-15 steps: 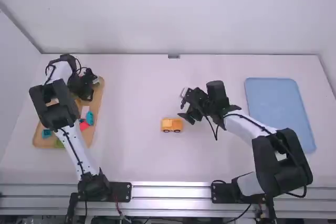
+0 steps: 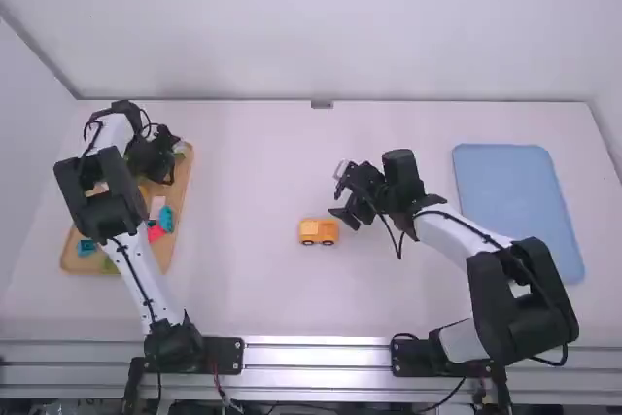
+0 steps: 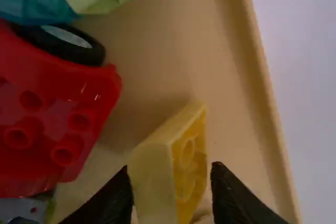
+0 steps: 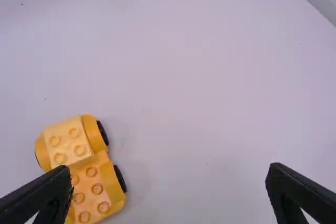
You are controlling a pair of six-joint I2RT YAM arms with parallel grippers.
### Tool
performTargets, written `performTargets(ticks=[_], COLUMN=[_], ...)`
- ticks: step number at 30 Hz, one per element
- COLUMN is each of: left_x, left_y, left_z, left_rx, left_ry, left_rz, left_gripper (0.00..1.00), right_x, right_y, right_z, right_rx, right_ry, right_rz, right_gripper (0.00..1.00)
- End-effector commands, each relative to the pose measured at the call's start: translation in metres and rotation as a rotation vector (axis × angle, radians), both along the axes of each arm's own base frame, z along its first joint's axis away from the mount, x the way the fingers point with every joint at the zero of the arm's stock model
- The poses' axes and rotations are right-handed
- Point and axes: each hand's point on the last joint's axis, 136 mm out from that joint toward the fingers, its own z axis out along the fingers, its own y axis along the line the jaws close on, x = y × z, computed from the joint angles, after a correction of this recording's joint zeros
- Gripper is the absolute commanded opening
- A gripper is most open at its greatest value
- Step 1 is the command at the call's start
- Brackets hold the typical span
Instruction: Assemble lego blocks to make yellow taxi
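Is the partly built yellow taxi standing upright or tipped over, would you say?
Upright: the taxi stands on its black wheels, its studs facing up.

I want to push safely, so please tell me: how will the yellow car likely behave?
The yellow car would probably roll, as it has black wheels. It looks stiff, made of studded bricks, though a hard push might separate them.

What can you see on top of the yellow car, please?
Bare studs show on top of the yellow car, above dark wheels; its own body hides its underside.
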Motion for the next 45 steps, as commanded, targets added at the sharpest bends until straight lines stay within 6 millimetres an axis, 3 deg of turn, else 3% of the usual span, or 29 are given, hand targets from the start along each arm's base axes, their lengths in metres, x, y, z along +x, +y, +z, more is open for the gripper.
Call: performTargets(ticks=[1,5,7,9,16,23,28,34,37,42,45], left_x=[-0.003,-0.004,-0.006,-0.006,-0.008,-0.006,-0.005,0.008,0.016,0.011,0.003], left_y=[-0.002,-0.002,-0.003,-0.002,-0.004,-0.003,-0.003,-0.009,-0.016,-0.014,-0.036], left_z=[-0.006,-0.006,-0.009,-0.017,-0.024,-0.019,-0.017,0.011,0.039,0.066,0.087], left_rx=[-0.024,-0.025,-0.026,-0.018,-0.018,-0.02,-0.022,-0.037,-0.068,-0.001,0.039], left_ry=[0.012,0.016,0.02,0.012,0.011,0.007,0.006,-0.031,-0.107,-0.15,-0.208], left_rz=[0.026,0.026,0.025,0.024,-0.019,0.007,0.007,0.034,0.036,0.072,0.01], left_gripper=[0.36,0.36,0.44,0.44,0.18,0.22,0.18,0.13,0.08,0.02,0.02], right_x=[0.004,0.004,0.004,0.004,0.004,0.006,0.006,0.007,0.007,0.007,0.011], right_y=[0.002,0.002,0.002,0.002,0.002,0.004,0.004,0.004,0.004,0.004,0.006], right_z=[0.012,0.012,0.012,0.012,0.013,0.017,0.017,0.017,0.017,0.017,0.022], right_rx=[0.018,0.018,0.02,0.021,0.022,0.033,0.034,0.035,0.034,0.034,0.057], right_ry=[-0.026,-0.026,-0.023,-0.021,-0.022,-0.042,-0.044,-0.045,-0.044,-0.046,-0.048], right_rz=[0.0,0.0,-0.003,-0.004,-0.002,0.002,0.002,0.002,0.002,0.002,-0.019], right_gripper=[0.99,0.98,0.99,0.99,0.99,0.99,0.99,0.99,0.99,0.99,0.99])
